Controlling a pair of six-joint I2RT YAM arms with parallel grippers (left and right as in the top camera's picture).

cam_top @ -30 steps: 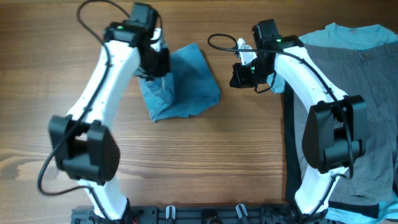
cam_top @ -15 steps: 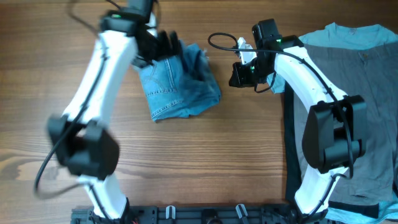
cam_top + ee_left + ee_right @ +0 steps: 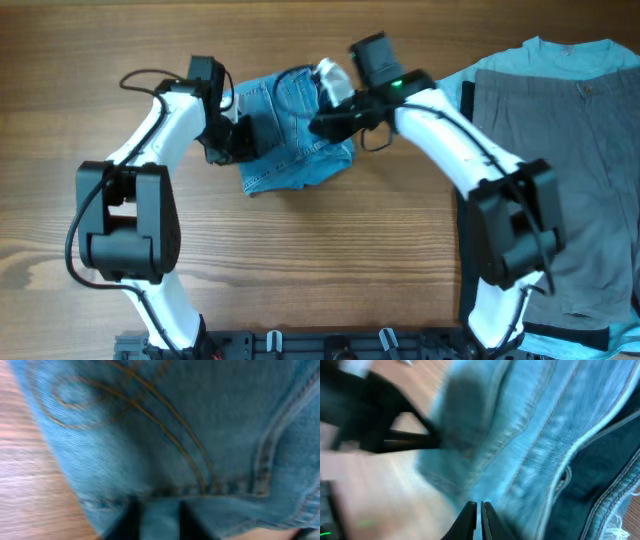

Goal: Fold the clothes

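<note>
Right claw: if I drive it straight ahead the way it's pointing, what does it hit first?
The jeans: denim fills the wrist view just past the right claw, apparently very close. The left claw sits beyond, across the fabric, though the blur hides the depth.

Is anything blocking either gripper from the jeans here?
Nothing visible. The left gripper is at the folded denim jeans' left edge, the right gripper at their upper right; the grey trousers lie apart on the right.

One jeans (image 3: pixel 290 155) — one grey trousers (image 3: pixel 585 160), one pale-blue T-shirt (image 3: pixel 545 52) — two arms (image 3: pixel 165 110) (image 3: pixel 450 125)
</note>
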